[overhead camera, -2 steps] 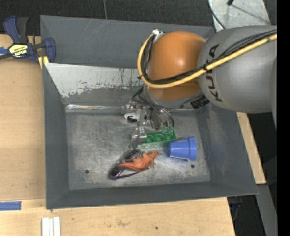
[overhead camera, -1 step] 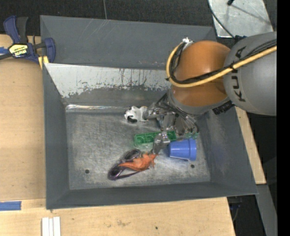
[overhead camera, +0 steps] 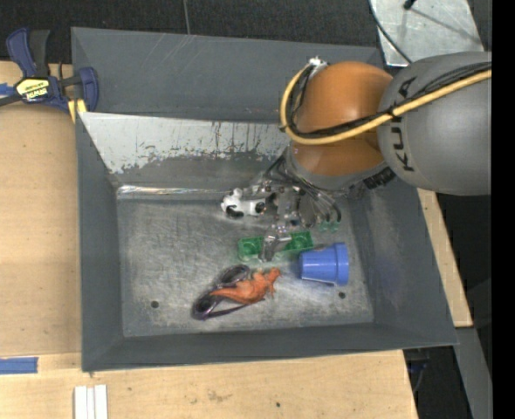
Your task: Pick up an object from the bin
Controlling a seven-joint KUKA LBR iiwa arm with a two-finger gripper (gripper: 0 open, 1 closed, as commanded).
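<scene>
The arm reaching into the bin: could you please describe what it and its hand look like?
The rounded grey arm bears black KUKA lettering, partly showing. A glossy orange dome-shaped cover sits at its wrist, and a yellow cable loops across cover and arm. Below it, the small hand is silvery metal with dark parts.

Dim light, glare perhaps on bin (overhead camera: 179,138)

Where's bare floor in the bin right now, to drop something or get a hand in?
Bare floor: the left half of the bin, between its left wall and the white-and-black piece, green piece and orange toy. Crowded: centre-right, where the gripper hangs over the green piece beside the blue cup.
</scene>
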